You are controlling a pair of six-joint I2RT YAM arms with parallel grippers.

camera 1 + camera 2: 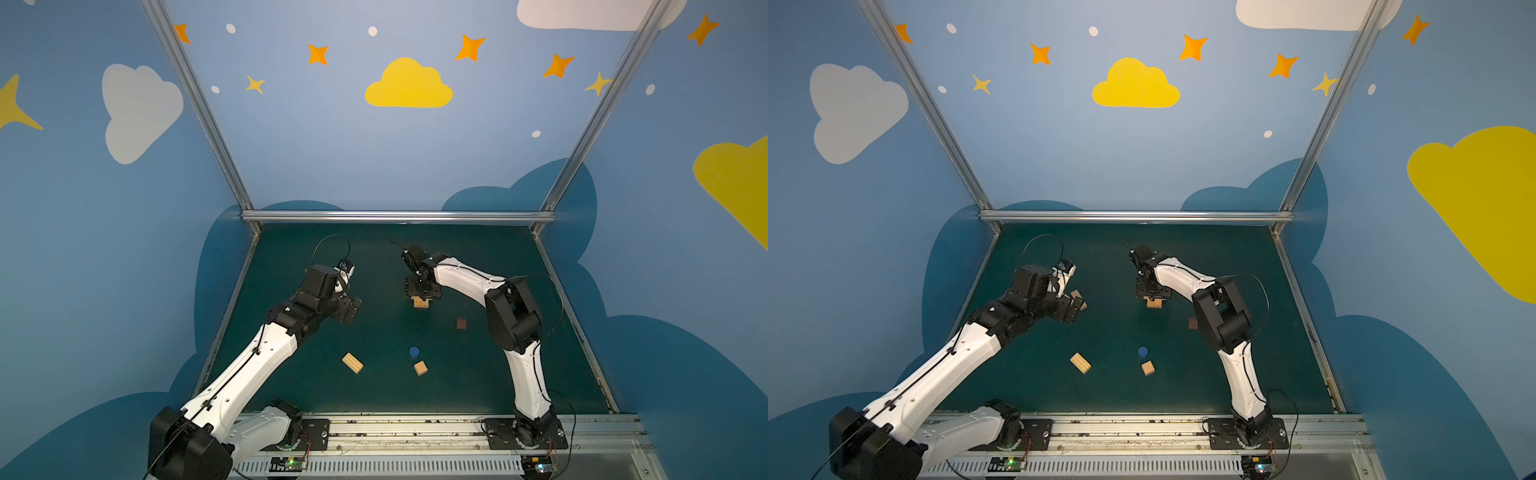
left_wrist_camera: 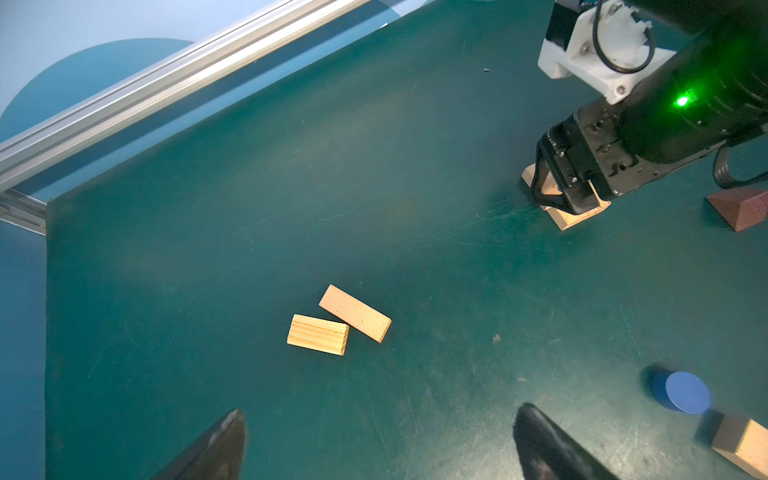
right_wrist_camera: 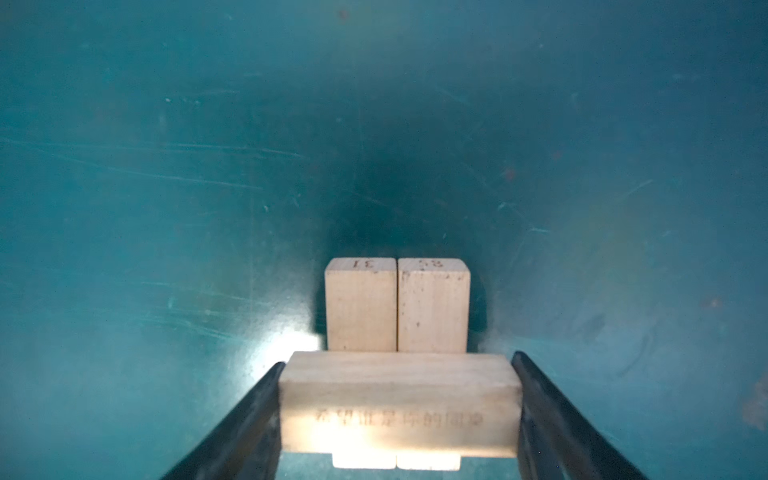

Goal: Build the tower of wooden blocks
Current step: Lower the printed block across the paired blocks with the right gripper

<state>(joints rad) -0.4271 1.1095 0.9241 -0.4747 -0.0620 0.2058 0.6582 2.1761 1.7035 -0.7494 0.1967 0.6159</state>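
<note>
Only three bars (image 3: 399, 407) in tower (image 1: 421, 302)

Low wood block tower (image 1: 421, 303): two light tan oblong wooden bars (image 3: 360, 307) side by side, third bar (image 3: 399, 409) crosswise on top. Lying loose, apart from the tower: dark reddish-brown wooden triangular wedge, blue round piece (image 1: 414, 352), tan cube (image 1: 420, 368), ridged tan bar (image 1: 352, 363).

Dark teal mat (image 1: 374, 395); pale tan bars (image 3: 399, 307); near them reddish-brown triangular wedge, blue disc (image 1: 414, 352), ridge-striped tan block (image 1: 352, 363).
</note>
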